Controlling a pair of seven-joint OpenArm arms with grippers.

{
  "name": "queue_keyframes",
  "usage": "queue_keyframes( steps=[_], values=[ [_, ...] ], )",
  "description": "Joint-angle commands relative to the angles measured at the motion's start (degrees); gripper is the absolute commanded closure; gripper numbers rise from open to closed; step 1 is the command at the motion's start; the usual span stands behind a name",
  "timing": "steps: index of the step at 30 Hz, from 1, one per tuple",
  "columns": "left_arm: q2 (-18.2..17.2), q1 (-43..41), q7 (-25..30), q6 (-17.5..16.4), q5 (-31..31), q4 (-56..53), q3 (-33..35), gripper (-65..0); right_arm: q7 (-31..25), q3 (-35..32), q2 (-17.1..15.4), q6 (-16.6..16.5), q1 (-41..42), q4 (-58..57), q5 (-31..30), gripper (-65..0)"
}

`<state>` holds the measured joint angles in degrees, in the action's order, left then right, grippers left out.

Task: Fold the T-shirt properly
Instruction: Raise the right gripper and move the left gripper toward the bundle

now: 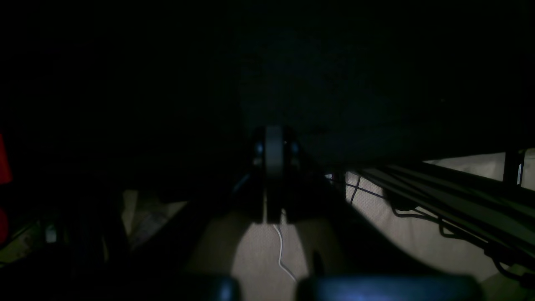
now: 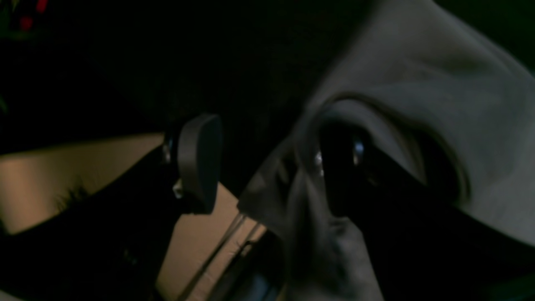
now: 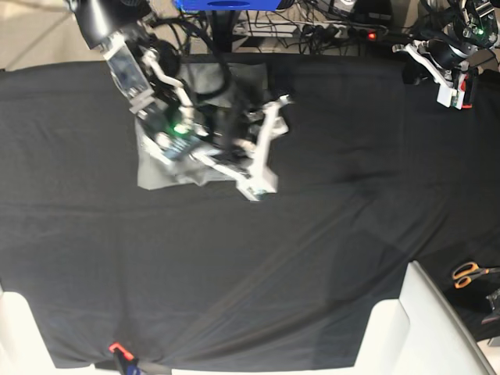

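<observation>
The grey T-shirt (image 3: 158,170) lies bunched in a rough folded block at the back left of the black table cloth (image 3: 312,234). My right arm (image 3: 180,129) hangs over it, blurred. In the right wrist view the right gripper (image 2: 267,167) is open. Its left pad (image 2: 198,163) is bare, and grey T-shirt fabric (image 2: 418,83) lies below the right finger (image 2: 338,167). My left arm (image 3: 445,58) sits pulled back at the far right corner, away from the shirt. The left gripper (image 1: 273,142) is shut with nothing in it, and its view is very dark.
Orange-handled scissors (image 3: 469,272) lie off the cloth at the right. White blocks (image 3: 422,328) stand at the front right and front left corners. Cables and a power strip (image 3: 328,27) run behind the table's back edge. A small red clip (image 3: 116,348) sits at the front edge.
</observation>
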<state>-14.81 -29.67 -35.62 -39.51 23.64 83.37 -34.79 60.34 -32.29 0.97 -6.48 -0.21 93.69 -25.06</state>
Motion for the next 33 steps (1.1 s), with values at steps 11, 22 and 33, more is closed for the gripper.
queue_keyframes(
  steps=[11, 22, 33],
  values=[
    [-0.88, -0.26, 0.76, -0.49, 0.58, 0.63, -0.34, 0.0, 7.31, 4.47, -1.98, -0.07, 0.60, 17.12, -0.57, -35.6],
    [-0.62, -0.26, 0.67, -0.49, 0.58, 0.89, 2.39, 0.0, -7.72, 15.46, -12.36, -0.07, -11.18, 13.26, -0.30, -29.9],
    [3.42, -1.76, 0.23, -0.49, 0.76, 11.97, 12.32, 0.0, -19.50, 24.69, -12.62, -0.33, -20.06, 10.62, -0.39, -0.6]
  ],
)
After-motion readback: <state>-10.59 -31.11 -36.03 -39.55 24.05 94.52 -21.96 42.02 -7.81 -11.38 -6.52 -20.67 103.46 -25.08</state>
